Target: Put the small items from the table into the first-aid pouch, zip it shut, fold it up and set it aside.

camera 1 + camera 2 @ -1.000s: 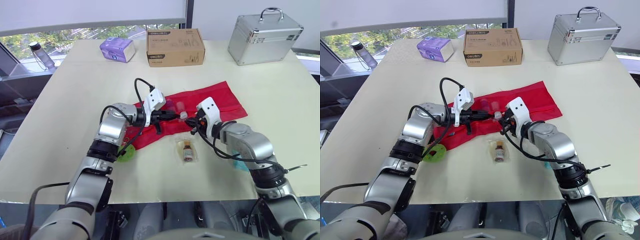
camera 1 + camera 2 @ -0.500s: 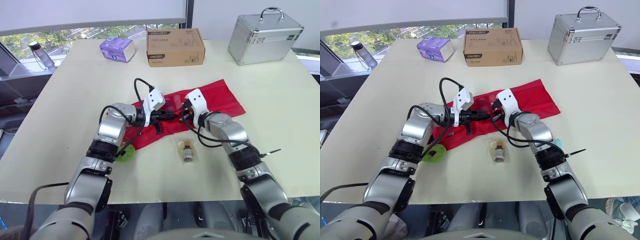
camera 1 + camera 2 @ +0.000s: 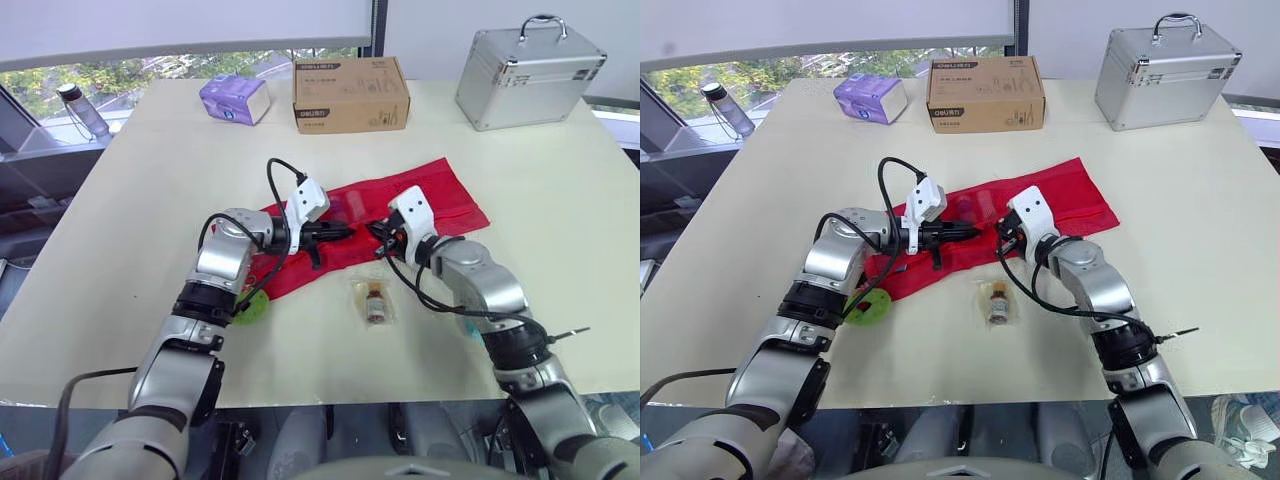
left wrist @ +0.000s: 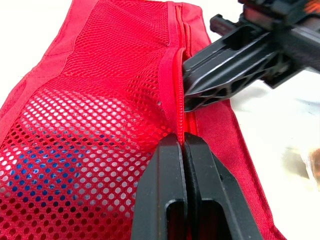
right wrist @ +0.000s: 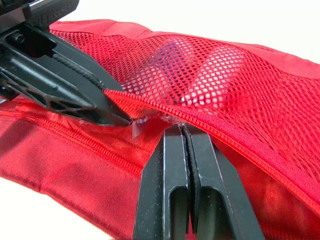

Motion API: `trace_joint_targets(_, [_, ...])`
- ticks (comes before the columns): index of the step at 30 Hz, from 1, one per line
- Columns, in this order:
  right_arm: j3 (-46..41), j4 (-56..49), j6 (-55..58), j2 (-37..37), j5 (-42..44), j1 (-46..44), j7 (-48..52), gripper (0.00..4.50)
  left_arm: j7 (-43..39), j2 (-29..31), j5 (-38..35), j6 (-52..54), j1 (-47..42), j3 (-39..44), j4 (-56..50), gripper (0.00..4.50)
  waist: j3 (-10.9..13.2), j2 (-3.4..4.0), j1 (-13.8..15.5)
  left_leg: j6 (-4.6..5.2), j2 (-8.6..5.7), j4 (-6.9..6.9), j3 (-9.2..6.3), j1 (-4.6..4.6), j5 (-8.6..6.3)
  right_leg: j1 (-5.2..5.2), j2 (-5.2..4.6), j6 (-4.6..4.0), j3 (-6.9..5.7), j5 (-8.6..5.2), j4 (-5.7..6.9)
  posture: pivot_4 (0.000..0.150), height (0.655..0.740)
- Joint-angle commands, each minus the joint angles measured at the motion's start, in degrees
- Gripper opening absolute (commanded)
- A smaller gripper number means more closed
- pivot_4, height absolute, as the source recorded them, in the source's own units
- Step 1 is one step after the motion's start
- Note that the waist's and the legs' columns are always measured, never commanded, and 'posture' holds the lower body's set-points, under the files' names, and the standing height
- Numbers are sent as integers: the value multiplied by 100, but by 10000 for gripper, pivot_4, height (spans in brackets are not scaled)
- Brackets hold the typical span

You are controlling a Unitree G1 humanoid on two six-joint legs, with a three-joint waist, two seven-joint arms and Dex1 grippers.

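Left gripper (image 3: 347, 230): same spot as half a second back, clenched on the zip edge (image 4: 173, 75) of the first-aid pouch (image 3: 440, 195), near the pouch's middle. The pouch lies at table centre, unshifted.

Green disc (image 3: 250, 308) at its 7 o'clock and bagged small bottle (image 3: 375, 300) at its 6 o'clock. Both sit on bare table, unmoved.

Right gripper (image 3: 377, 228): fingers pressed together, tips against the same zip edge, nose to nose with the left. Cannot tell whether anything is pinched between them. Its forearm has swung back out toward 4 o'clock since half a second ago.

Head views give the layout. The left wrist view shows blue contents (image 4: 30, 165) behind the mesh (image 4: 100, 90). The right wrist view shows pale contents (image 5: 200, 75) and a bit of clear film (image 5: 139, 127) by the tips.
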Motion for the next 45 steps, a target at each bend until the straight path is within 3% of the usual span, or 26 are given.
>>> trace_joint_targets(1, [-153,-572,116,84,73,164,-232,429,26,-3,-137,-47,-92,170,-78,0,0,0,1,0,0,0,1,0,0,0,0,0,0,0,0,1500,7400])
trace_joint_targets(6, [-485,-1932,283,-218,456,900,-60,429,45,-21,-132,-60,-130,176,-57,0,0,0,21,0,0,0,-1,-3,0,0,0,0,-1,0,-2,1500,7400])
trace_joint_targets(11, [-1541,-3708,514,-1026,1444,1997,499,429,23,-36,-116,-121,-176,176,36,0,0,0,38,1,-3,8,-9,-18,0,0,-3,2,-8,0,-13,1500,7400])
trace_joint_targets(15, [-3115,-4787,529,-2145,2609,3465,1713,10178,-114,-17,-86,-295,-224,140,232,0,0,0,56,1,-1,6,-18,-19,-1,4,-1,2,-18,-1,-16,1500,7400])
trace_joint_targets(16, [-3610,-4882,442,-2340,2820,3817,1942,15769,-162,-7,-77,-363,-236,129,290,0,0,-1,52,2,-1,5,-17,-20,-1,4,-1,2,-18,-1,-14,1500,7400])
trace_joint_targets(20, [-5553,-4929,92,-2736,3709,5015,2822,29911,-354,48,-7,-714,-349,88,635,0,3,-5,53,2,2,6,-12,1,-1,27,3,2,-13,-1,-15,1500,7400])
trace_joint_targets(23, [-6720,-4840,-94,-2898,4114,5974,3487,43670,-538,78,56,-1120,-568,73,1082,0,4,-7,68,3,2,0,-6,21,-2,45,1,3,-10,-2,-18,1500,7400])
trace_joint_targets(30, [-7600,-4813,-386,-3041,4570,7015,3961,44494,-1206,44,212,-2280,-1232,35,2416,0,8,-16,93,3,2,-1,4,22,-2,44,1,8,-3,-5,-21,1500,7400])
trace_joint_targets(35, [-7029,-5157,-476,-3078,4796,7025,3497,44494,-1433,-51,253,-2641,-1442,77,2849,0,9,-18,125,3,2,0,7,21,-2,44,0,8,-1,-6,-22,1500,7400])
trace_joint_targets(45, [-6091,-5332,-657,-3365,4941,6632,2699,44494,-1296,20,322,-2701,-1247,129,2755,0,9,-19,157,3,1,3,5,17,-2,42,-1,8,-1,-5,-21,1500,7400])
